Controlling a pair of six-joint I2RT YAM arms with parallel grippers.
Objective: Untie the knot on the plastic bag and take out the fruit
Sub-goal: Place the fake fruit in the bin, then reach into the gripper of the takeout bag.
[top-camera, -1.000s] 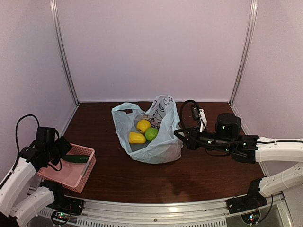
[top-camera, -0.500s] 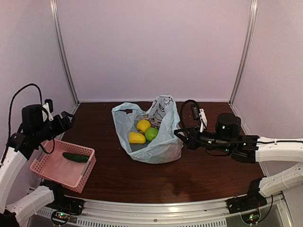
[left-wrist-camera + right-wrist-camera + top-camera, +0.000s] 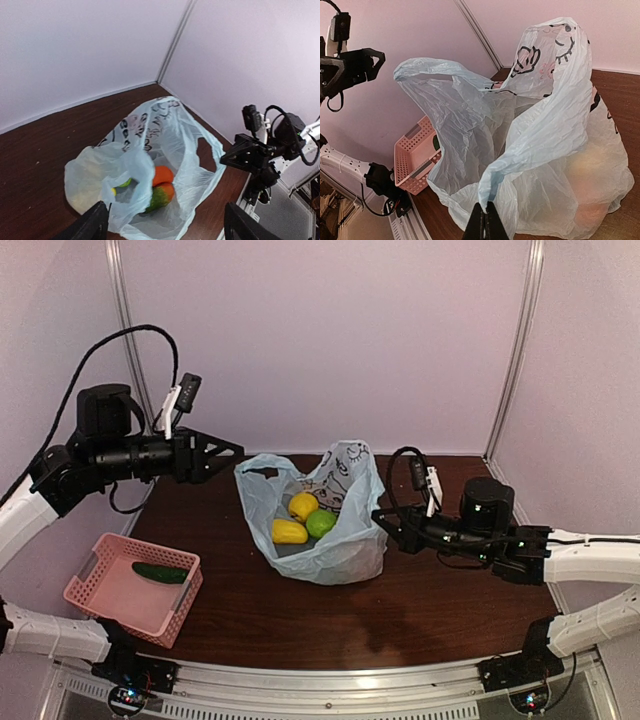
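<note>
When viewed from above, shows the plastic bag [image 3: 350, 550] at mid-table [image 3: 300, 625], mouth gaping upward. Long axis upright, rising from the slumped belly to the tall printed handle loop [image 3: 346, 455]; second loop [image 3: 262, 468] apart at the left, untied. Inside, yellow and green fruit [image 3: 303, 506]. Bears dark cartoon prints, a lashed eye and a flower; other marks too crumpled to read. Pinched at the right edge by the right gripper [image 3: 486, 225], fingers pressed together on the film. Left gripper [image 3: 232, 450] high at the left, fingers spread, empty, pointing toward the bag. Cucumber-like piece [image 3: 160, 573] in the pink basket [image 3: 95, 565], lying lengthwise left to right.
</note>
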